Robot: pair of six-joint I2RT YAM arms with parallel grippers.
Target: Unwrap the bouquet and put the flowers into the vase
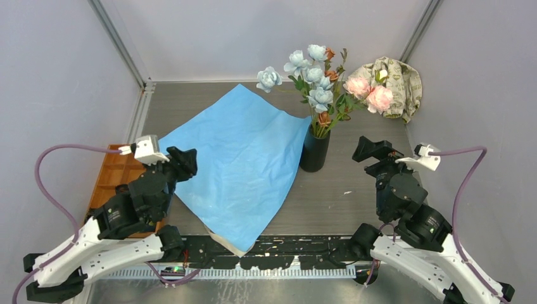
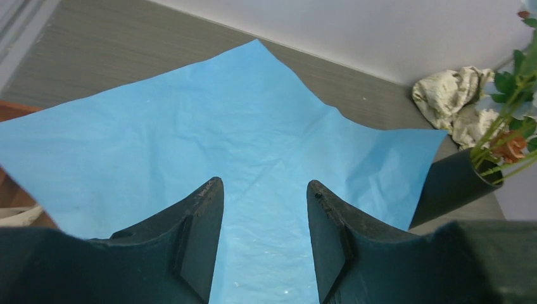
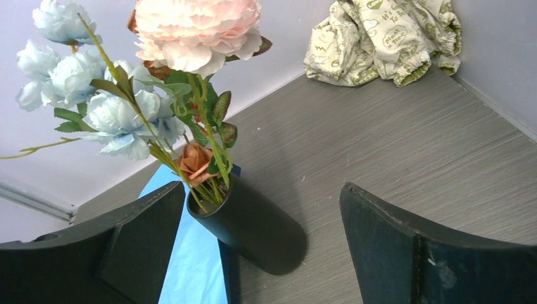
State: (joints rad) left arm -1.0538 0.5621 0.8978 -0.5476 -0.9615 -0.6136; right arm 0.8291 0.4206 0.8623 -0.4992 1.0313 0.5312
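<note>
The vase (image 3: 259, 231) stands just ahead of the spread right gripper (image 3: 263, 190).

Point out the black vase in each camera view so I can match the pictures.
Top external: vase right of centre, at the right edge of the blue paper.
Left wrist: vase at the right edge, mid-height.
Right wrist: vase low, just left of centre.
Shared landmark: the patterned cloth, bunched in the far right corner, shows in all three views.

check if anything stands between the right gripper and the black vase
Nothing visible does: only bare grey table lies between the open right gripper and the matte black cylinder vase. The light blue paper sheet lies beyond it.
</note>
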